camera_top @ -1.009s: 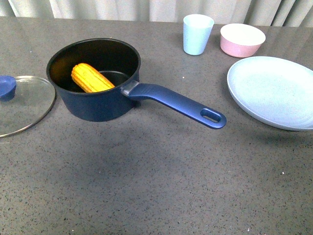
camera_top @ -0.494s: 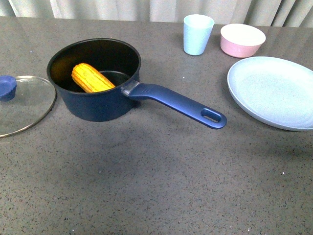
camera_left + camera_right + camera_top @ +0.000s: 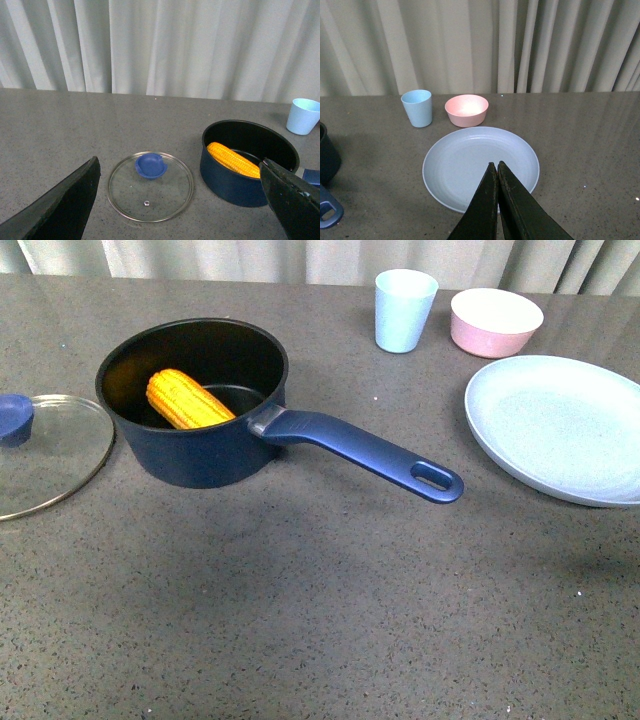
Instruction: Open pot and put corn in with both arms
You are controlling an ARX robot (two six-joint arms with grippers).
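Grey counter (image 3: 320,620): we find the pot (image 3: 195,405) open at upper left, corn (image 3: 187,400) inside, lid (image 3: 45,450) beside it. Left fingers (image 3: 175,210) spread wide, right fingers (image 3: 498,172) closed, both empty. We judge the task done.

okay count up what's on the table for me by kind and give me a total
Pot: 1
Glass lid: 1
Corn, lying in the pot: 1
Cup: 1
Pink bowl: 1
Plate: 1
Total: 6
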